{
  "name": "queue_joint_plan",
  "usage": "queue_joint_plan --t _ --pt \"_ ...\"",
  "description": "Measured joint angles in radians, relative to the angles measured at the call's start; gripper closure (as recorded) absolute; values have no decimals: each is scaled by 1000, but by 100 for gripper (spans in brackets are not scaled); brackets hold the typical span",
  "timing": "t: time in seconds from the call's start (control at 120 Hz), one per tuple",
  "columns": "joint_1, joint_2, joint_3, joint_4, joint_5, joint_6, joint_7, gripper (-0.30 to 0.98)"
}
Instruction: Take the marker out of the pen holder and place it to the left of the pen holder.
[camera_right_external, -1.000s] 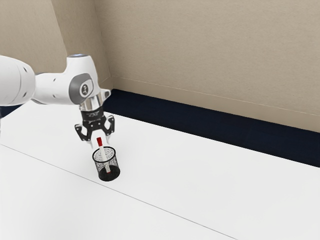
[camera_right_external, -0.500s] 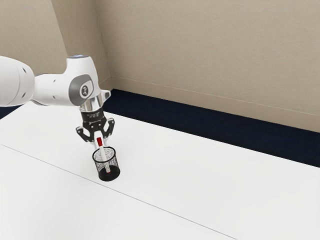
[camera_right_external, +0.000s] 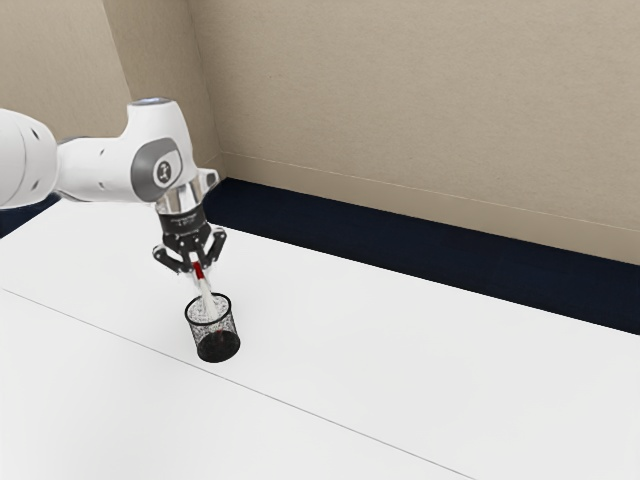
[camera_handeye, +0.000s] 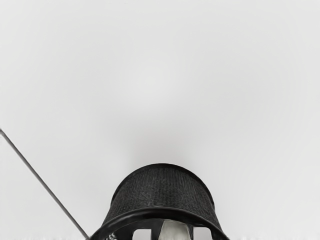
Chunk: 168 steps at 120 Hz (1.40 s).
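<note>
Above the pen holder's mouth, my gripper (camera_right_external: 200, 273) is shut on the marker near its red end. The white-bodied marker (camera_right_external: 208, 301) leans slightly, its lower part still within the rim of the black mesh pen holder (camera_right_external: 217, 346), which stands upright. In the wrist view the pen holder (camera_handeye: 162, 187) lies under my hand. The pale marker (camera_handeye: 174, 231) is visible at its opening, between the light fingertips of the gripper (camera_handeye: 172, 234).
White tabletop (camera_right_external: 400, 350) surrounds the holder, crossed by a thin dark line. Beyond the table's far edge are a dark blue floor (camera_right_external: 400, 250) and a beige wall (camera_right_external: 420, 110).
The fingers have come together on the marker. Hand and marker have risen a little, and the marker's lower end has left the holder's bottom. The holder has stayed put.
</note>
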Motion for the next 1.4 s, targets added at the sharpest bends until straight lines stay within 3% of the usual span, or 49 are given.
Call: queue_joint_plan --t 0.35,0.675,0.775,0.983,1.117,1.242,1.4 --pt "-6 -117 2 92 77 -97 -25 77" --pt "-3 -8 84 230 147 -364 -29 76" --pt "0 82 156 253 94 -440 -13 76" --pt "30 261 282 355 -115 -610 47 76" --pt "65 341 320 383 -213 -712 82 76" --pt "86 389 324 407 -269 -780 112 76" --pt "90 404 325 409 -295 -823 142 76"
